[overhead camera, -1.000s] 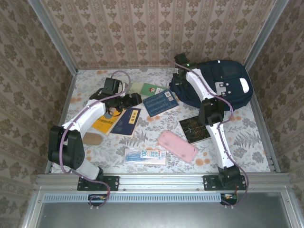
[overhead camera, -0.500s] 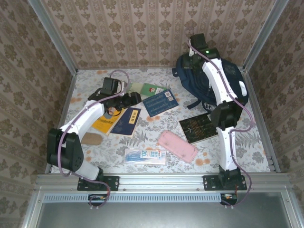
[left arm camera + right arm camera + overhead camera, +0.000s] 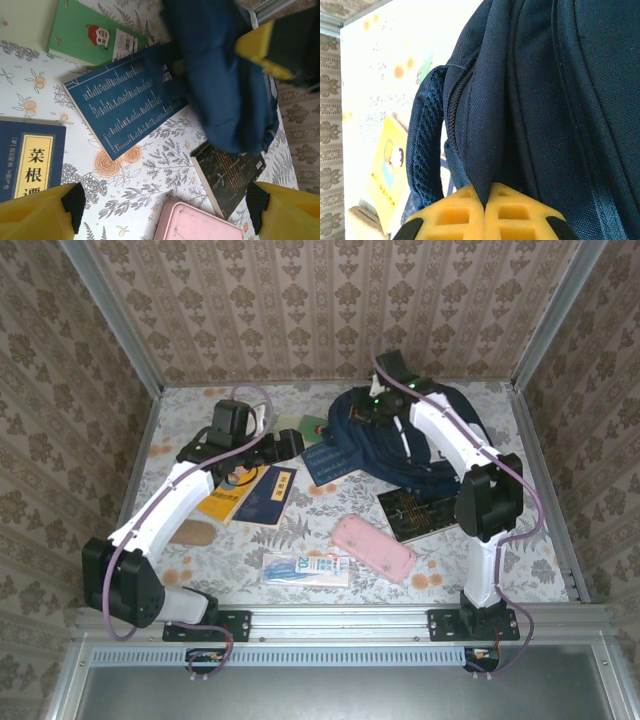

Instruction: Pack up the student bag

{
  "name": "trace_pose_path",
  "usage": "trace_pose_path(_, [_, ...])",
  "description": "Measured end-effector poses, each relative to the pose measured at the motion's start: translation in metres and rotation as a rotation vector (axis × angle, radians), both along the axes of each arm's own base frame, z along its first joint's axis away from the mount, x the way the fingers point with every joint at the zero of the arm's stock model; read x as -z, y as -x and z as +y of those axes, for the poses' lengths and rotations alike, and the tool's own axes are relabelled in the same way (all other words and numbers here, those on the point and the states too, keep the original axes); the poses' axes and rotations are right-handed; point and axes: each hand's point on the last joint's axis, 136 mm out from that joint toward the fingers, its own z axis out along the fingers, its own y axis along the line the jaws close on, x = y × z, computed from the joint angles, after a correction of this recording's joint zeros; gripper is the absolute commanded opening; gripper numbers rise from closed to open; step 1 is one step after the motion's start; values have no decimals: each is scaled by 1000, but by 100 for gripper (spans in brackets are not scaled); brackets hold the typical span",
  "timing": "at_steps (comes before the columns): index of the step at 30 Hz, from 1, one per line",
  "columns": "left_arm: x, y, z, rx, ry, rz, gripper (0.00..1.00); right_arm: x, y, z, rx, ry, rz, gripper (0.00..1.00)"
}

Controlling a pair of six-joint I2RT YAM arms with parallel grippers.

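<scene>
Student bag [image 3: 365, 445] is lying slumped toward 1 o'clock on the tabletop [image 3: 520, 540] in the overhead view. Its navy fabric is spreading toward 9 o'clock and covering a corner of the blue book [image 3: 325, 462]. The right arm [image 3: 450, 435] is crossing over the bag there, hiding its middle.

The right fingers [image 3: 485, 212] are pressing flat together on a fold of that fabric beside the zip line, as the right wrist view is showing close up. Overhead, the same grip is sitting at the bag's 11 o'clock edge, too small to read.

The left fingers [image 3: 288, 445] are standing wide apart and holding nothing, hovering over the tabletop at 9 o'clock of the student bag. Their wrist view is giving what the overhead one blurs:
- The green book [image 3: 95, 35] is showing a little red house on its cover.
- White print lines are running across the blue book.
- The dark book [image 3: 230, 172] is losing its 12 o'clock corner behind the bag.
- The pink case [image 3: 200, 225] is being cut off by the bottom edge, though overhead it is lying whole at 8 o'clock of the dark book.

A yellow booklet [image 3: 387, 170] is appearing washed out by glare in the right wrist view. The packet [image 3: 305, 568] near 6 o'clock is carrying print too small to make out.
</scene>
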Motion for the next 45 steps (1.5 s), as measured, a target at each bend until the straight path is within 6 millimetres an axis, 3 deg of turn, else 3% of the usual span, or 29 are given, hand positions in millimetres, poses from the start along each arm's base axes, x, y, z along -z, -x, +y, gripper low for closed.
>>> trace_pose_path(3, [-14, 3, 6, -22, 3, -40, 87, 8, 10, 29, -10, -37, 23, 2])
trace_pose_path(5, [-19, 7, 8, -29, 2, -59, 87, 11, 12, 48, -26, -66, 30, 33])
trace_pose_path(8, [-16, 14, 11, -35, -1, -57, 87, 12, 4, 73, -76, -80, 20, 57])
trace_pose_path(10, [-10, 18, 14, -38, -7, -41, 87, 8, -2, 83, -113, -70, -13, 68])
trace_pose_path(13, [-2, 27, 18, -38, -20, -15, 87, 4, -4, 77, -153, -44, -48, 81])
trace_pose_path(16, [-1, 36, 22, -40, -28, -3, 87, 3, -11, 46, -139, -39, -54, 77])
trace_pose_path(22, [-3, 48, 24, -28, -19, -8, 87, 24, -33, -48, -51, 2, -25, 76])
trace_pose_path(25, [7, 56, 22, -8, -21, 17, 87, 33, -36, -68, -66, -4, -3, 77])
trace_pose_path(29, [19, 63, 21, 9, -22, 51, 88, 58, -31, -59, -148, -34, 59, 72])
trace_pose_path(35, [15, 64, 19, 19, -7, 41, 88, 96, -14, -36, -254, -110, 168, 62])
trace_pose_path(42, [19, 65, 17, 28, 3, 39, 88, 96, -2, -17, -334, -165, 181, 42])
trace_pose_path(45, [22, 66, 17, 29, 1, 44, 88, 99, 4, -12, -350, -175, 192, 25])
